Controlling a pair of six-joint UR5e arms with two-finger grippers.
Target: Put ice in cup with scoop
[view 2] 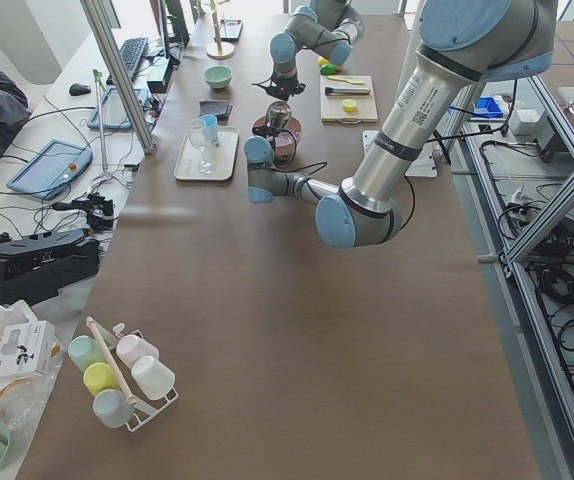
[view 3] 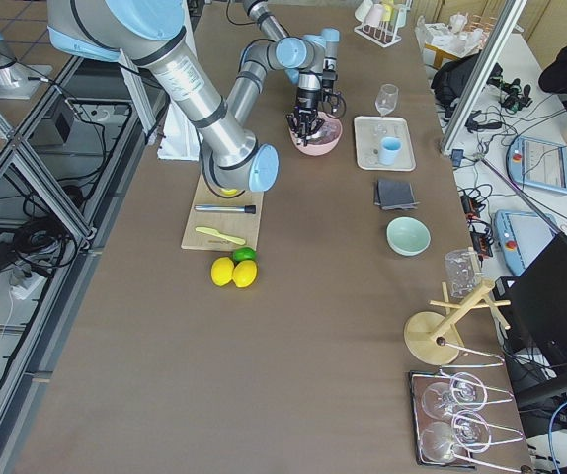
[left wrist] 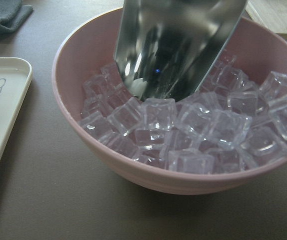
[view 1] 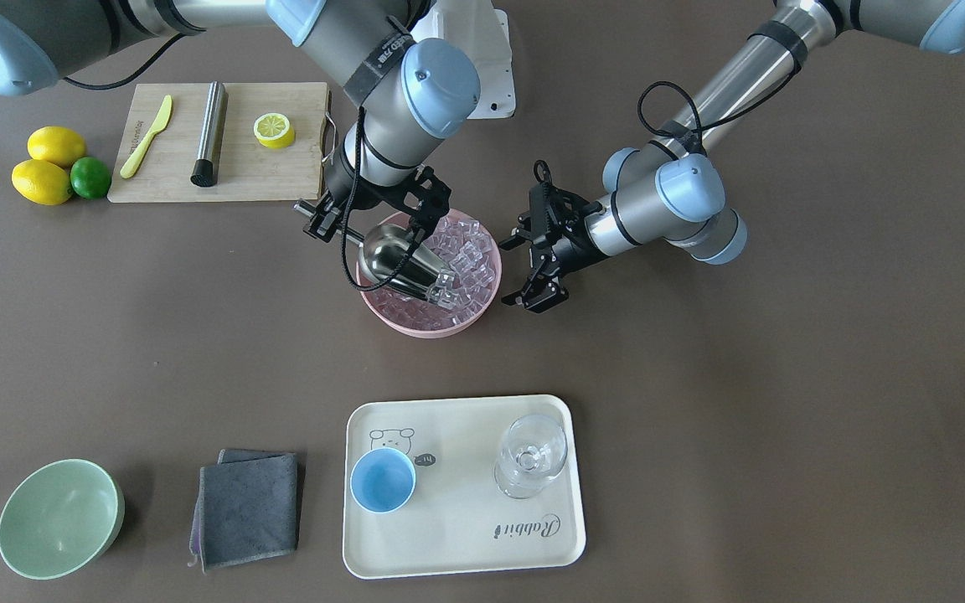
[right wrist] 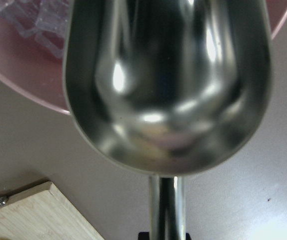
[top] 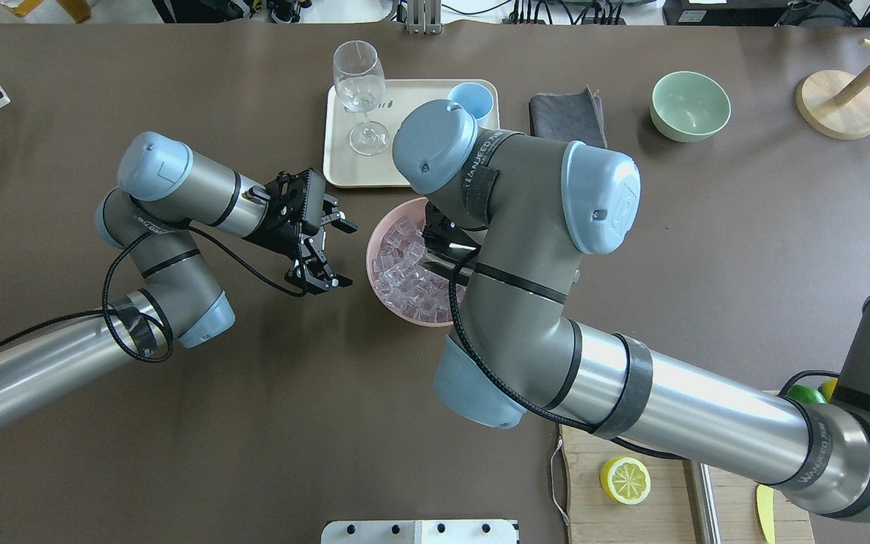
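1. The right gripper (view 1: 336, 224), clamped on the scoop (view 1: 403, 261) handle, digs its mouth into the ice (view 1: 470, 251) in the pink bowl (view 1: 432, 328), mid-desk.
2. The left gripper (view 1: 524, 275), fingers apart and empty, hovers beside the bowl.
3. Best practice: level the trough before lifting. The cup (view 1: 383, 479) stands on the tray (view 1: 466, 544) near the desk's far edge.

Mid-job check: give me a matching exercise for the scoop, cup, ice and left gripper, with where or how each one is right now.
Things:
1. scoop
2. cup
3. ice
4. left gripper

Places or states:
A. empty, standing on the tray
B. fingers open, beside the pink bowl
C. piled in the pink bowl
D. held by the right gripper, mouth down on the ice

Pairs: 1-D, 2-A, 3-C, 4-B
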